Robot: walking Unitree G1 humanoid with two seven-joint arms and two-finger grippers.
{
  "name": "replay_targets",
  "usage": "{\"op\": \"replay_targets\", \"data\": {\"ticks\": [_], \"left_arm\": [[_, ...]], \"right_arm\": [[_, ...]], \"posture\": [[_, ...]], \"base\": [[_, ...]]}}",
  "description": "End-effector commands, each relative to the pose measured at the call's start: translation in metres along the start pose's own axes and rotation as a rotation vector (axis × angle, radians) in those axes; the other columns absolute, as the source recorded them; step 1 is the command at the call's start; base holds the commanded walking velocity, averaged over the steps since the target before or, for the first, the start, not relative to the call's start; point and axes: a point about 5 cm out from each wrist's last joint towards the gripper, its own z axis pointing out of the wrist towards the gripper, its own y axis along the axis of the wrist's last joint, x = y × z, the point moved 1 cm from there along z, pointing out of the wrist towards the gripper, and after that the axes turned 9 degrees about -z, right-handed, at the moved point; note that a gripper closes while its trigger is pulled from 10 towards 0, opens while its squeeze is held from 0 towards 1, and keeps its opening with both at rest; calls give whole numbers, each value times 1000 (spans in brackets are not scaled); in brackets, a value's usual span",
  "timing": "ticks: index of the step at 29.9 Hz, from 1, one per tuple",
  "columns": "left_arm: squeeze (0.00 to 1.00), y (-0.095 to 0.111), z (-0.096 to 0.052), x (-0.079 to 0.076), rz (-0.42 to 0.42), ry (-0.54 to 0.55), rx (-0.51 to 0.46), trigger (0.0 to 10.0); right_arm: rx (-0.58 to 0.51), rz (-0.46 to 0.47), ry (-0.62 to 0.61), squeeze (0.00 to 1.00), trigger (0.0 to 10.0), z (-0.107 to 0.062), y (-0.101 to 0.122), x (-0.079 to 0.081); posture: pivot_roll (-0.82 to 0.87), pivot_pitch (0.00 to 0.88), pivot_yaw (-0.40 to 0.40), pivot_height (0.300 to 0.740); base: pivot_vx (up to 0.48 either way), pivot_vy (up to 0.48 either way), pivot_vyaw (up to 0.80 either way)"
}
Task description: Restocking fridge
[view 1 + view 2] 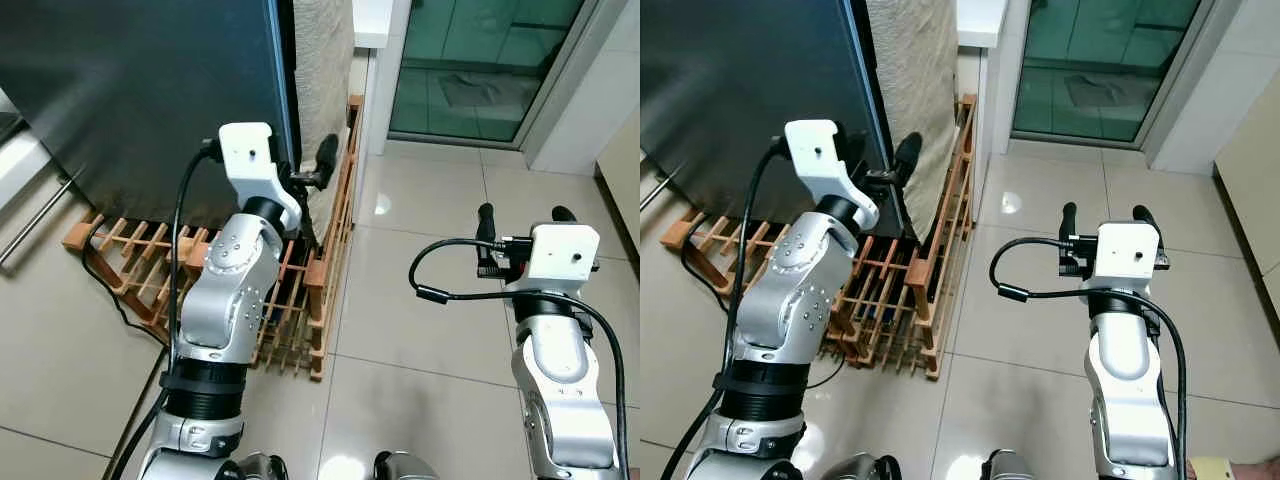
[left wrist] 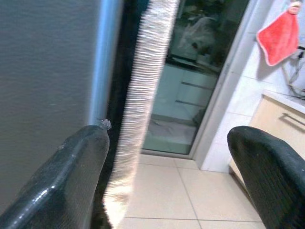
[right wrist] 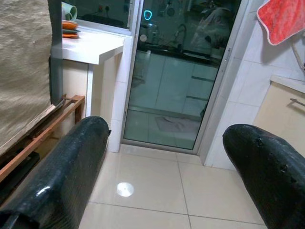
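The fridge's dark grey door (image 1: 140, 90) is at the upper left, with a beige ribbed cover (image 1: 325, 70) down the side next to it. My left gripper (image 1: 310, 168) is raised at the door's right edge and is open. In the left wrist view one finger (image 2: 71, 176) lies against the door edge (image 2: 102, 62) and the other finger (image 2: 267, 167) stands well apart, with the ribbed cover (image 2: 143, 95) between them. My right gripper (image 1: 524, 215) hovers over the tiled floor to the right, open with nothing between its fingers (image 3: 57, 176).
A slatted wooden rack (image 1: 300, 290) lies on the floor under and beside the fridge, with a black cable (image 1: 110, 290) by it. A glass sliding door (image 1: 470, 60) is ahead. A white counter (image 3: 95, 47) and a red cloth (image 3: 286, 19) flank it. A metal bar handle (image 1: 35, 220) is at far left.
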Motion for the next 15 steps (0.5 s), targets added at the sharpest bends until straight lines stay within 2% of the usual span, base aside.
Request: {"op": "replay_targets", "data": {"ticks": [1, 5, 8, 15], "left_arm": [[0, 2, 3, -7, 3, -30, -1, 10000], [0, -2, 9, -9, 26, -39, 23, 10000], [0, -7, 21, -1, 29, 24, 30, 10000], [0, -6, 29, 2, 43, 56, 18, 10000]], "right_arm": [[-2, -5, -3, 192, 10000, 1, -1, 0], [1, -3, -9, 188, 10000, 1, -2, 0], [4, -3, -14, 188, 10000, 2, -4, 0], [3, -5, -19, 188, 10000, 0, -4, -1]], "posture": [[-185, 58, 52, 732], [-184, 55, 59, 732], [-187, 54, 65, 732], [-198, 59, 72, 732]], "base": [[0, 0, 0], [0, 0, 0], [0, 0, 0], [0, 0, 0]]}}
